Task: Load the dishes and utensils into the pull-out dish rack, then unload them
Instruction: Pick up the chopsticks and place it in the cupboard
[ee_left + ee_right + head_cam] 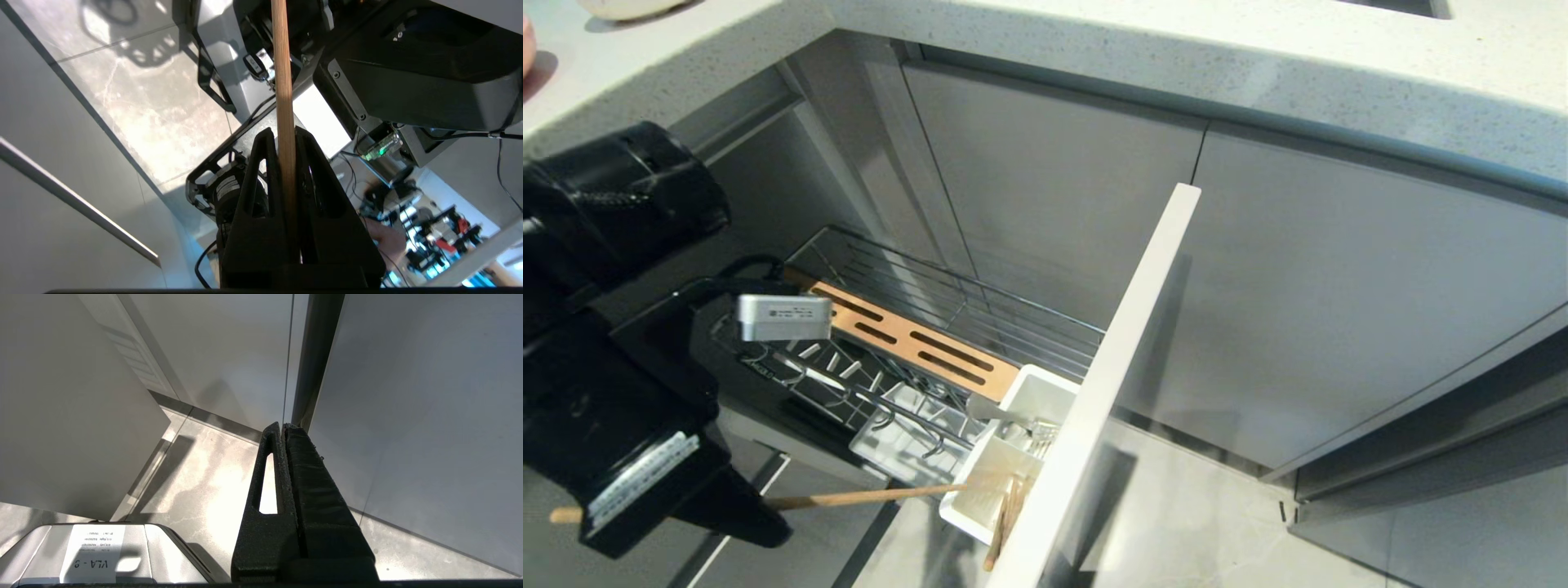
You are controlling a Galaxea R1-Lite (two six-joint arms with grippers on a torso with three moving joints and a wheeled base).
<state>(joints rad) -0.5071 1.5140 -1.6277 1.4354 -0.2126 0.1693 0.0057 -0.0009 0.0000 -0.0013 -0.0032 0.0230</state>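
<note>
Chopstick (866,495): pinched in the left gripper (286,134), fingers (261,171) squeezed almost fully together on the wood, a good stretch of stick poking out past the tips and a shorter butt end out the back in the head view. Looked like a single stick, but couldn't rule out a second one hidden behind it.

Right gripper (284,426) parked low by the floor, shut tight with nothing in it, so clearly a left-arm job.

Lay roughly level, long axis running straight from the fingers toward the white cutlery caddy (1031,384), far tip just at the caddy's near wall. Probably needed the tip end dropped and the butt end raised, or it would've bumped the rim instead of sliding in.

Already more light wood sticks (1006,523) standing in that caddy, plus some metal utensil heads, hard to tell which.

Beyond that, the pull-out dish rack (1013,327) with its orange-brown wooden strip (915,339), pulled right out, pale front panel (1127,343) alongside, grey cabinet doors (1339,310) behind.
</note>
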